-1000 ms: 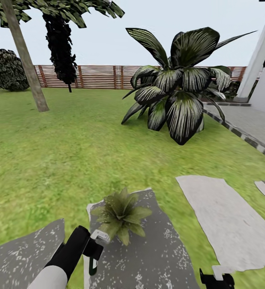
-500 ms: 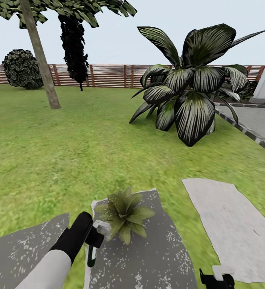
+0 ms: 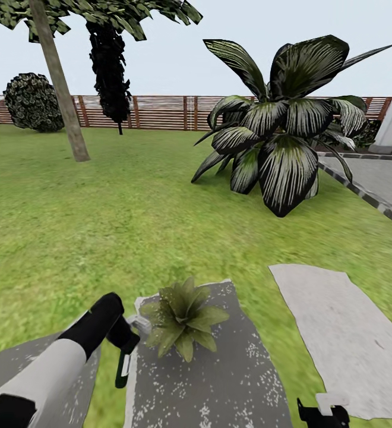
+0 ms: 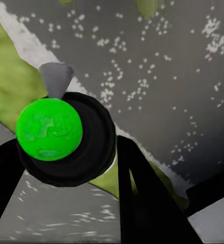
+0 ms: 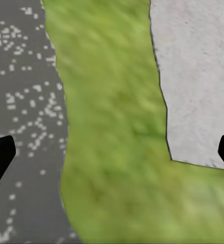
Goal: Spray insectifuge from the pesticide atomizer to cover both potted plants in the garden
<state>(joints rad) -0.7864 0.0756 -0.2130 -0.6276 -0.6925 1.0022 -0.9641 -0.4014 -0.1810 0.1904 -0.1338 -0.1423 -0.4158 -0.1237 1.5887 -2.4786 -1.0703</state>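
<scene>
Atomizer (image 3: pixel 123 370) pinched in left gripper (image 3: pixel 125 351), hanging off stepping stone's (image 3: pixel 220 380) left edge | right gripper (image 3: pixel 322 413) wide open, empty | risk: nozzle aimed wrong, spray misses potted plant (image 3: pixel 183 317)

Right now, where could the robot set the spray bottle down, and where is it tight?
Free: the pale slab right of the potted plant, and the speckled stone before it. Tight: beside its leaves, where the left gripper holds the spray bottle.
</scene>
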